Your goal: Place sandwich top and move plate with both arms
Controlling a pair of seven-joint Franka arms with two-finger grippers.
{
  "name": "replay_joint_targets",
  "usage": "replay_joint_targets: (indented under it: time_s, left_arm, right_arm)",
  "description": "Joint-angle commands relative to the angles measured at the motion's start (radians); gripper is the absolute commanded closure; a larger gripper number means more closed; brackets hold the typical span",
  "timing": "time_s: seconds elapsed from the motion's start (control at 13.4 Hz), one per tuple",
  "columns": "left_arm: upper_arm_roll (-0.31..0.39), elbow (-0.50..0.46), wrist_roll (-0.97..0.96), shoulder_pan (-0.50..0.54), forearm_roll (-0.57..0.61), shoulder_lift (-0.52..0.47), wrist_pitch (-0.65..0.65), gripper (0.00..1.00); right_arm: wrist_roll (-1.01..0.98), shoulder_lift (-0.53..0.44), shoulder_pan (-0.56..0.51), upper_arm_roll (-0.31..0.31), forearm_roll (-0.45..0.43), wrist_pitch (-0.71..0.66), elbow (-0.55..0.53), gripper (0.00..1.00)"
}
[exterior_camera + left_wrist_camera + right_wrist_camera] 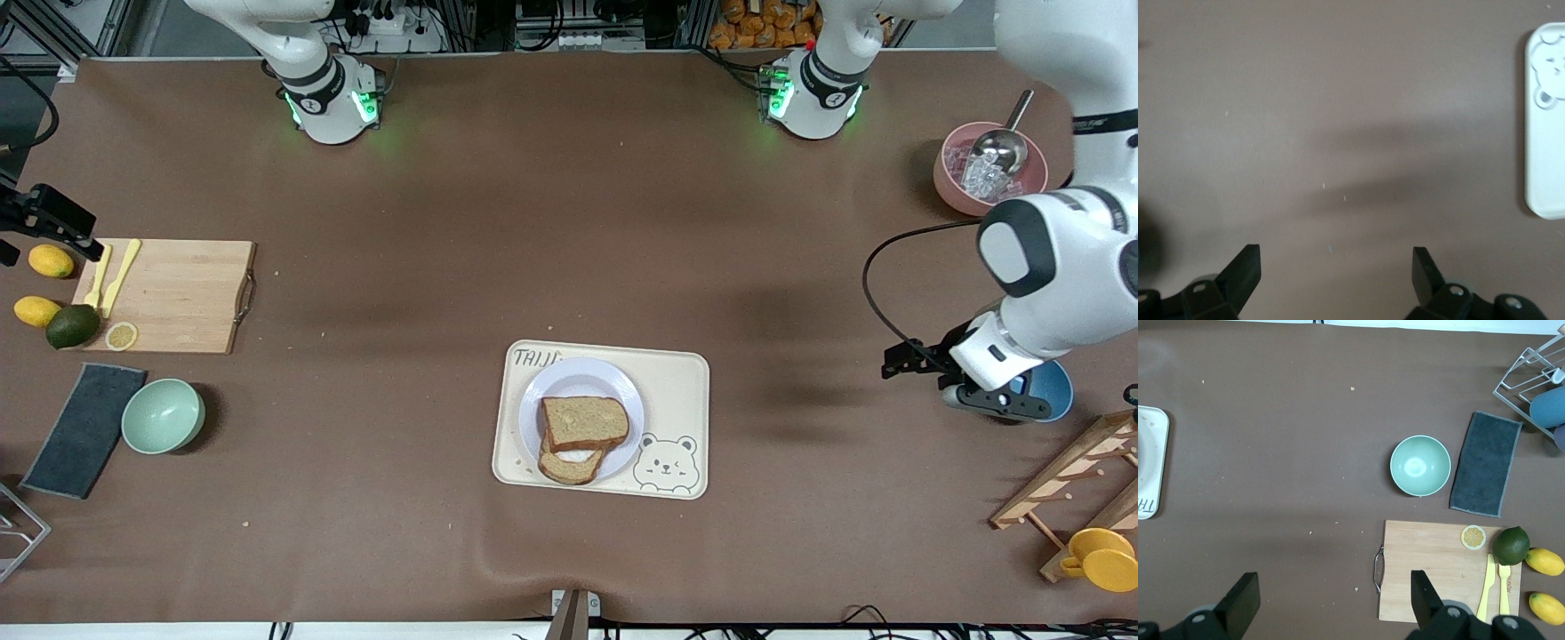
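Resting on the plate [580, 380] — itself on the bear-print tray [683, 391] near the bench's [569, 222] middle — the sandwich top [584, 421] lies askew over a lower slice [569, 466]. Left tool [1336, 267], fingers apart and empty, hangs over bare bench beside the blue bowl [1056, 389]. Right tool [1331, 593], fingers apart and empty, hangs over the bench beside the cutting board [1438, 570].

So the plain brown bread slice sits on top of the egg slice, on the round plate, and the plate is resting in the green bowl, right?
Not quite. The sandwich top does lie on the slice with the egg, on the plate, but the plate rests on the cream bear-print tray, not in the green bowl. That bowl stands apart, toward the right arm's end of the table. The front view shows this.
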Motion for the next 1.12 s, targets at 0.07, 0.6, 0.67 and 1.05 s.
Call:
replay_joint_targets:
  time_s: [0.07, 0.6, 0.67, 1.05]
  left_arm:
    - [0.019, 0.079, -0.044, 0.021, 0.115, -0.093, -0.204, 0.00]
    - [0.006, 0.305, -0.341, 0.007, 0.230, -0.203, -0.603, 0.00]
    - [-0.017, 0.300, -0.337, 0.013, 0.241, -0.252, -0.611, 0.00]
    - [-0.301, 0.298, -0.358, 0.191, 0.250, -0.336, -0.631, 0.00]
  right_arm:
    - [0.004, 0.010, -0.012, 0.006, 0.002, -0.027, 0.022, 0.00]
    - [0.006, 0.012, -0.012, 0.006, 0.005, -0.032, 0.024, 0.00]
    - [0.006, 0.012, -0.012, 0.006, 0.005, -0.032, 0.024, 0.00]
    - [0.006, 0.012, -0.013, 0.005, 0.007, -0.032, 0.024, 0.00]
